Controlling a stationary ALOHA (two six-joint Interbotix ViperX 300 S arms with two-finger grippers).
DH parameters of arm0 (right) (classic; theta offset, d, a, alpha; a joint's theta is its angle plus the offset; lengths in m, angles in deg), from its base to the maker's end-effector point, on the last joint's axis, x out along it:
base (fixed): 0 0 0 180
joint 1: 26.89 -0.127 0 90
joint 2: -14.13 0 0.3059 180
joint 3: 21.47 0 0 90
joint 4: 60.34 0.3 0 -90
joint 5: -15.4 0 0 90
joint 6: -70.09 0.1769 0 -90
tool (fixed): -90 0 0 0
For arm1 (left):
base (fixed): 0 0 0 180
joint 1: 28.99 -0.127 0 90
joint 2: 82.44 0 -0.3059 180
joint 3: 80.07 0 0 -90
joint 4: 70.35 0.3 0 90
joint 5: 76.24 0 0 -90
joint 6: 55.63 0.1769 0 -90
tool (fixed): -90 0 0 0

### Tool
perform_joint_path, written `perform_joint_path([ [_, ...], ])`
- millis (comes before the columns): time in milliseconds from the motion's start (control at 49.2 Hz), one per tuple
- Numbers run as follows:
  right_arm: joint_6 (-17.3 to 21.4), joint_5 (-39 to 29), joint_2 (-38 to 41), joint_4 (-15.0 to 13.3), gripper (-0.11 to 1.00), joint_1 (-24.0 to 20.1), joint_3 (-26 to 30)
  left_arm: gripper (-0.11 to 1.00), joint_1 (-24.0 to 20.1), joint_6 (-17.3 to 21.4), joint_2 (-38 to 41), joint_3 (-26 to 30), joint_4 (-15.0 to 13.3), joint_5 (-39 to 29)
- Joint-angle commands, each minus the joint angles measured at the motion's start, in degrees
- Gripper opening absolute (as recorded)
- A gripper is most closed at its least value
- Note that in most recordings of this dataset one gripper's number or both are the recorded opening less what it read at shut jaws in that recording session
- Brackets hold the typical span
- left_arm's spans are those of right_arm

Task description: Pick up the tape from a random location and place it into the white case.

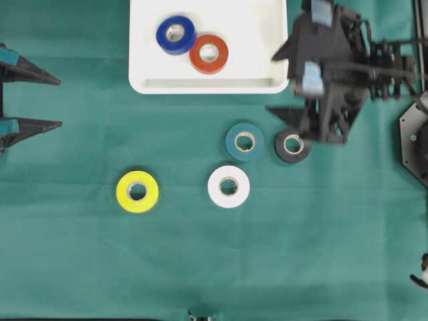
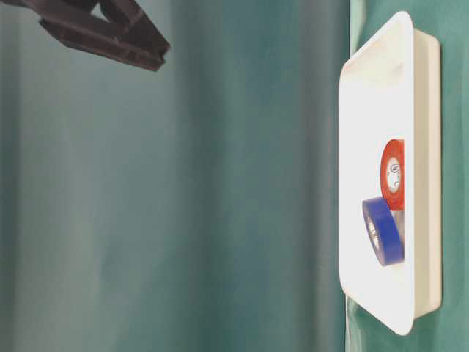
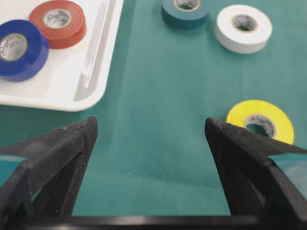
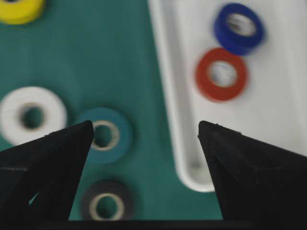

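The white case [image 1: 207, 85] lies at the top centre and holds a blue tape [image 1: 176, 34] and a red tape [image 1: 208, 53]. On the green cloth lie a teal tape [image 1: 245, 141], a black tape [image 1: 292, 145], a white tape [image 1: 229, 186] and a yellow tape [image 1: 137, 191]. My right gripper [image 1: 271, 83] hovers open and empty by the case's near right corner; its wrist view shows the black tape [image 4: 106, 206] and teal tape [image 4: 105, 135] below it. My left gripper [image 1: 60, 102] stands open and empty at the left edge, far from every roll.
In the left wrist view bare cloth lies between the fingers [image 3: 72, 143], with the case's rim [image 3: 91, 91] ahead on the left and the yellow tape [image 3: 259, 120] by the right finger. The right arm's body [image 1: 348, 73] fills the upper right.
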Motion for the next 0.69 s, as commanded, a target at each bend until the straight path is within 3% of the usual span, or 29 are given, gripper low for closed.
perform_joint_path([
  [0,0.53,0.35,-0.44,-0.18,0.88,-1.85,0.35,0.98,-0.18,0.09,0.53,0.70,-0.09,0.53],
  [264,0.53,2.55,-5.19,-0.53,0.85,-2.99,-3.78,0.98,-0.18,0.09,0.53,0.70,-0.09,0.53],
  [671,0.70,22.15,-23.38,-1.67,0.84,-1.49,-22.59,0.98,-0.18,0.09,0.44,0.70,-0.09,1.67],
])
